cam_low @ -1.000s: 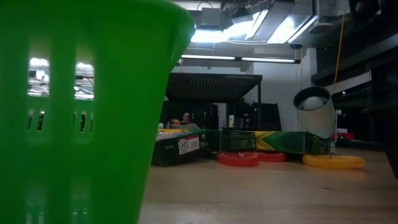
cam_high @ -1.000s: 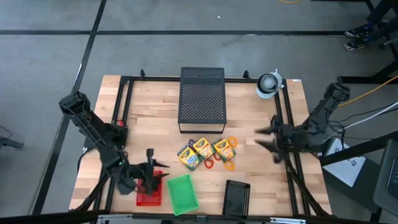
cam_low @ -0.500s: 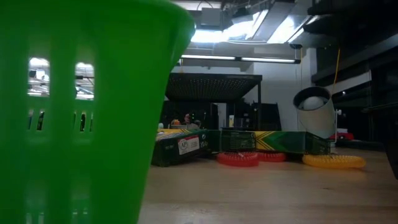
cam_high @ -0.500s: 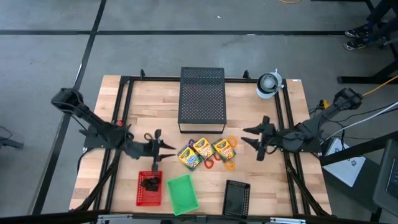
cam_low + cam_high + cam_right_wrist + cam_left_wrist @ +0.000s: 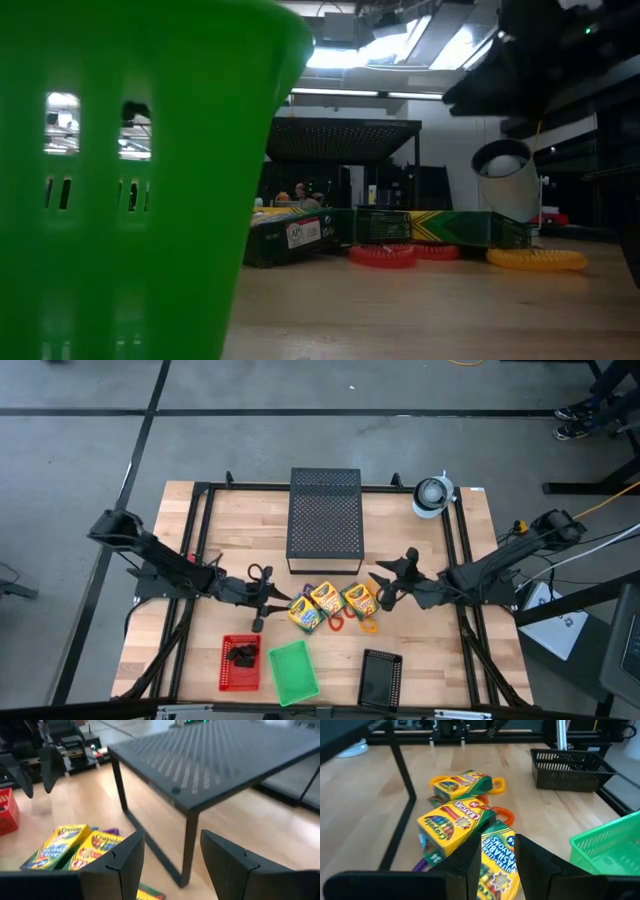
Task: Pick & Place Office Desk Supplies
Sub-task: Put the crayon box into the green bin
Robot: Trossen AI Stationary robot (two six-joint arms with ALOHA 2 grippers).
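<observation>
Collision is the main risk: both grippers, left (image 5: 262,598) and right (image 5: 388,582), are spread open and empty, with the crayon boxes (image 5: 332,604) packed between them. If one box is nudged, the touching neighbours and rings (image 5: 367,625) could be scattered.

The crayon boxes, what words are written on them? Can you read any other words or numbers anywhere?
"CRAYONS" on the middle crayon box, seen from the left wrist.
Print on the nearest crayon box, in front of the left gripper: too blurred to read.
Print on the farthest crayon box: too small to read.
White sticker on the dark box end in the low view: too small to read.
"Crayola" and "24" can also be read on the middle box.
</observation>
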